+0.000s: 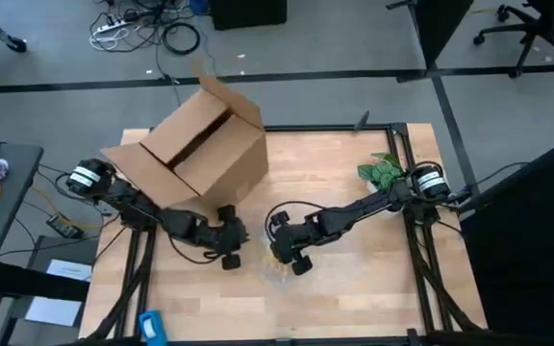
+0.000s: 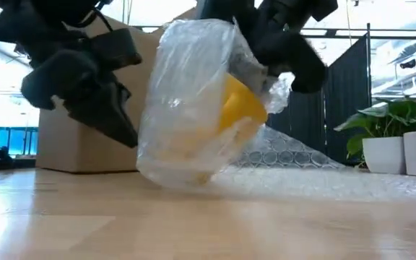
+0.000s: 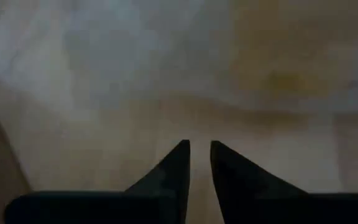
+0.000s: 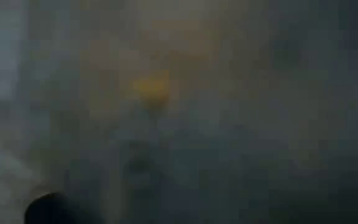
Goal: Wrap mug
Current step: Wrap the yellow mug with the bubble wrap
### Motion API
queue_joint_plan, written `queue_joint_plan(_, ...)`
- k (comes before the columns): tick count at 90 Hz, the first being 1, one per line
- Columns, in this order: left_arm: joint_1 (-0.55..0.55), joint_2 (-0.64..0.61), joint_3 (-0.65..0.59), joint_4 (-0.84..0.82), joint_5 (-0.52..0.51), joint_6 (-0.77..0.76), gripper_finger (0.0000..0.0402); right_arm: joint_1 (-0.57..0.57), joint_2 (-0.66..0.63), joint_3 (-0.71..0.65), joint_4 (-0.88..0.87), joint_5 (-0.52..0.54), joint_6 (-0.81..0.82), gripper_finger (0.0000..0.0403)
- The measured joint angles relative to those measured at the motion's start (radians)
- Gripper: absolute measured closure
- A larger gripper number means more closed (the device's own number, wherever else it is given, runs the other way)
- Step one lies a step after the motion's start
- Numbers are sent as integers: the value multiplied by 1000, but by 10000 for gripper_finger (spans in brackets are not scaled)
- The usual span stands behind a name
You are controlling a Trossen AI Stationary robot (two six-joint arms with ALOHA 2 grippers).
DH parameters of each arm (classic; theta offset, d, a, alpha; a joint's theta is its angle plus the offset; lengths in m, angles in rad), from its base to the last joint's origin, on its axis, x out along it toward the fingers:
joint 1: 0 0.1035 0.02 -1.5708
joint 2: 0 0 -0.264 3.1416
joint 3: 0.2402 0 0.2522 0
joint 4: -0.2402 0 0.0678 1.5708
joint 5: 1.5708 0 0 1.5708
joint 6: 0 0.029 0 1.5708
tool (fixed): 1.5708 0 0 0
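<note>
The yellow mug [image 2: 240,108] lies tilted inside a roll of clear bubble wrap [image 2: 186,108], whose lower side rests on the wooden table [image 2: 208,224]. More of the wrap sheet [image 2: 316,177] trails flat toward the table's right. My right gripper [image 2: 284,61] is at the bundle's upper right, shut on a gathered bit of wrap. My left gripper [image 2: 125,133] stands just left of the bundle, fingers shut and slanting down; I cannot tell if it touches the wrap. In the high view the grippers [image 1: 231,248] [image 1: 294,258] face each other with a gap between them, only the right one over the wrap [image 1: 277,271]. My right gripper holds a bunched edge of the bubble wrap [image 2: 279,88] at the bundle's upper right, coming from above and slanting down. The wrap is drawn up to the fingers there, while the bundle's lower side stays on the table. The gripper body hides the fingers' exact hold.
An open cardboard box [image 1: 195,144] stands at the table's far left, behind my left arm. A potted plant [image 1: 383,171] in white pots [image 2: 399,152] sits at the far right. Bare wood lies along the near edge.
</note>
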Motion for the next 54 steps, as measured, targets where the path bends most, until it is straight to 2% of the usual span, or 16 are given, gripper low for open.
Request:
queue_joint_plan(9, -27, 4, 0, -57, 33, -81, 353, 5, 0, 0, 27, -26, -11, 403)
queue_joint_plan(19, -70, 48, -3, -8, 64, -148, 353, 3, 0, 0, 74, -60, -19, 403)
queue_joint_plan(30, -91, 160, -3, 179, 71, -159, 353, 2, 0, 26, 75, -56, -19, 403)
queue_joint_plan(37, -85, 245, -1, 331, 31, -151, 353, 2, 26, 91, 33, -49, -13, 403)
queue_joint_plan(54, -49, 404, 50, 586, -62, -77, 353, -6, 160, 292, -269, -56, 49, 403)
